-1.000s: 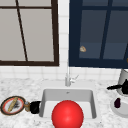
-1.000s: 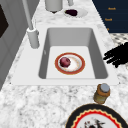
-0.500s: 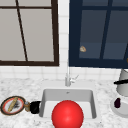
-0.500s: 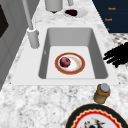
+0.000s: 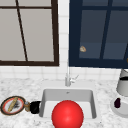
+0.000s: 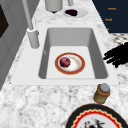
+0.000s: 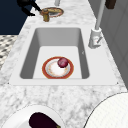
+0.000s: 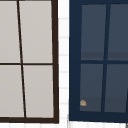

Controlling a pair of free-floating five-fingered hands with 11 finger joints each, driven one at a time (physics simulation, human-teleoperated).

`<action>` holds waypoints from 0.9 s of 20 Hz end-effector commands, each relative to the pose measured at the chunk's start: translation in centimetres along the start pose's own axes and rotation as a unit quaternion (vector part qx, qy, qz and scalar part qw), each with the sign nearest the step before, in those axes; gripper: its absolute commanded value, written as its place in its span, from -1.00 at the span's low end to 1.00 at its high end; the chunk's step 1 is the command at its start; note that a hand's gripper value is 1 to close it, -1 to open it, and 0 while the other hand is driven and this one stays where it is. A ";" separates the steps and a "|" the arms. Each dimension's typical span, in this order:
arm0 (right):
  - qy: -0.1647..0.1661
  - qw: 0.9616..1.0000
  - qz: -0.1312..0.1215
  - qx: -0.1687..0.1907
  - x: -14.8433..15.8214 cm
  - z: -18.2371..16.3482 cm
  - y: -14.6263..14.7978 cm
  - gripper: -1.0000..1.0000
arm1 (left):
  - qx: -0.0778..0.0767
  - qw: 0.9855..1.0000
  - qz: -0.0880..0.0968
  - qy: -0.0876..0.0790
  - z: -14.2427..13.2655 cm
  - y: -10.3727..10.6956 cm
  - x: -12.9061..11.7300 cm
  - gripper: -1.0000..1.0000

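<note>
Left hand beside a small jar, at the sink's left end.

The sink (image 6: pixel 75 37) holds a red-rimmed plate (image 6: pixel 81 67) with a dark red fruit (image 6: pixel 65 62) on it. On the worktop (image 6: pixel 37 100) to its left lies a patterned plate (image 5: pixel 5 106). The left hand (image 5: pixel 35 107) hovers between that plate and the sink, fingers straight and spread, grasping nothing. The jar (image 6: pixel 102 93) stands upright just beside it; whether they touch is hard to tell. The jar is narrow and close to the rim, so a sideways brush could probably tip it into the basin or onto the patterned plate.
</note>
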 end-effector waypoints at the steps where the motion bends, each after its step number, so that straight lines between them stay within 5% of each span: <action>1: -0.005 0.999 -0.032 0.012 -0.9 2.1 -2.0 -1.00 | 0.000 1.000 0.000 0.000 0.0 0.0 0.0 0.00; 18: 0.005 0.993 -0.093 -0.076 3.0 11.4 -4.4 -1.00 | 0.000 1.000 0.000 0.000 0.0 0.0 0.0 0.00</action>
